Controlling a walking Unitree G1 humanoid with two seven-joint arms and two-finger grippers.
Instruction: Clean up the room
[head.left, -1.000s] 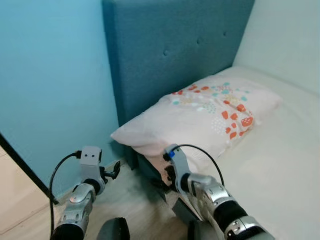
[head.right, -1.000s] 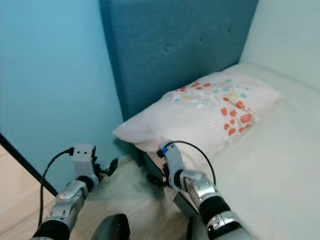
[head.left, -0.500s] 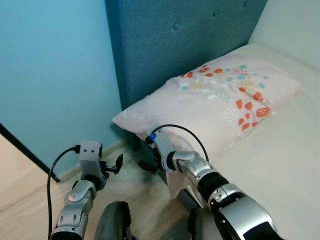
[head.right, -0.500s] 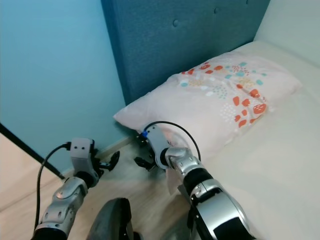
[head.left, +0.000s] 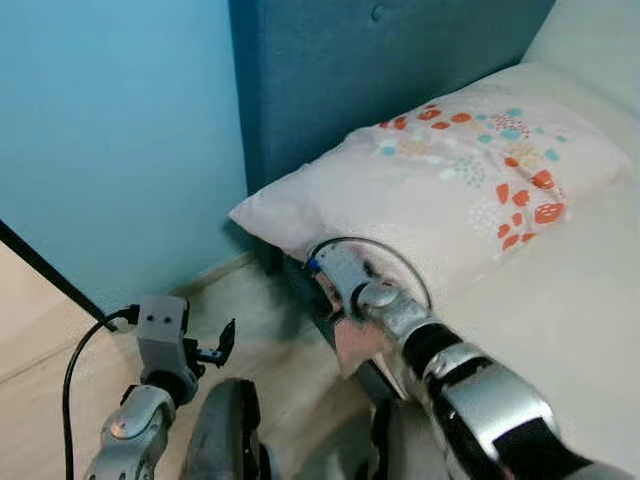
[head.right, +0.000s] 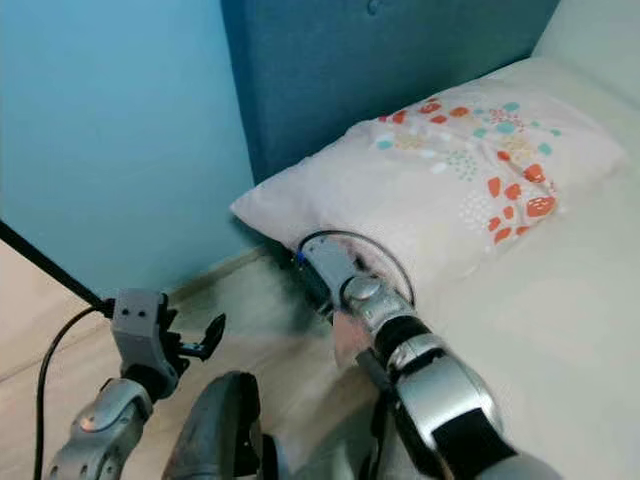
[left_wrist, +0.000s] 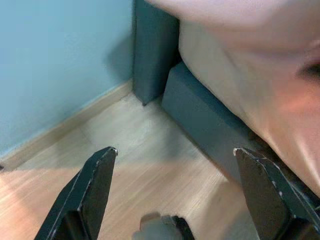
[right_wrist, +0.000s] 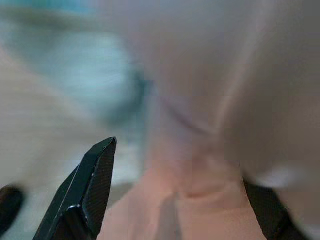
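Bedding looks to be the job in hand: the right gripper has its wrist at the near side of the pillow, at the edge of the bed where a fold of pale sheet hangs down toward the wooden floor. The pillow itself lies at the head of the bed against the blue headboard, one corner jutting out past the mattress edge. My guess is that the robot is going after that loose sheet or the pillow corner to straighten it as part of tidying the room.

From the head camera the right gripper's fingertips are buried behind the wrist and the cloth, so its grip cannot be read there. The right wrist view fills the gap — blurred, but it has the two black fingers spread wide with pinkish fabric bunched between them, not yet pinched. The next move, I judge, calls for closing on that fold while it sits between the fingers; soft cloth will slip out if the closure is shallow.

The left gripper hangs low beside the robot over the floor, near the blue wall. Its wrist view shows its fingers wide apart with nothing in them, and also the dark bed frame and skirting — the underside that the head views barely catch.
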